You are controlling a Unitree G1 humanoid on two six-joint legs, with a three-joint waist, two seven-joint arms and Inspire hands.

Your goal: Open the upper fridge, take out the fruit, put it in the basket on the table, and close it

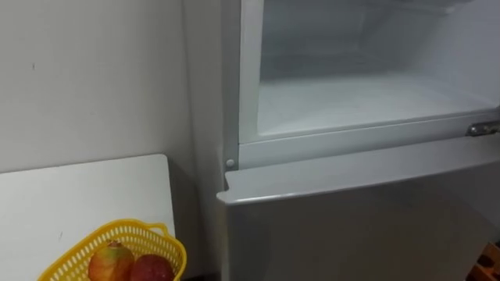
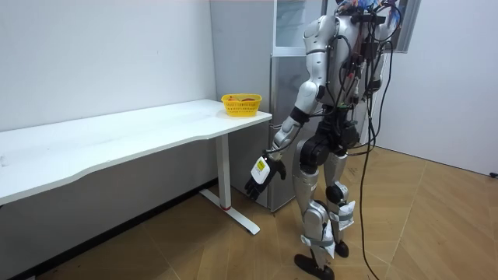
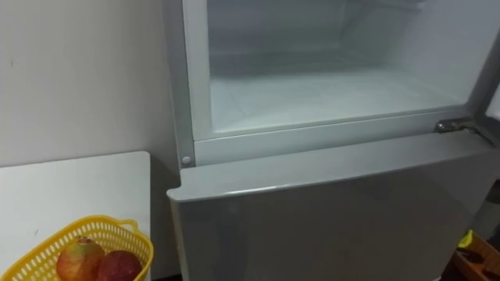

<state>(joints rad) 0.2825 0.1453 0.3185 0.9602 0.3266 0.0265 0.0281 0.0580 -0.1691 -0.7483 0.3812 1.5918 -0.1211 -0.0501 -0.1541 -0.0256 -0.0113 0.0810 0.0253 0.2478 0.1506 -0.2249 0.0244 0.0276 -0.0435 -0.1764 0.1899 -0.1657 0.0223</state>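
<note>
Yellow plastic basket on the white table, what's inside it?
A red-yellow round fruit and a dark red round fruit lie side by side in the yellow plastic basket. They cover its bottom; anything beneath cannot be seen.

The room is lit brightly and evenly from overhead, with no hard shadows. High above the left hand (image 2: 261, 173), the open upper fridge compartment (image 1: 367, 94) glows pale white inside, lighter than the grey lower door (image 1: 351, 226), whose top edge carries a thin line of glare. Beyond the hand, the white table (image 2: 117, 140) and wall (image 2: 93, 54) reflect the light softly, and a dim band of shade lies beneath the tabletop. Below the hand, the wooden floor (image 2: 194, 241) shows a mild sheen. The gap between table and fridge is dark.
</note>
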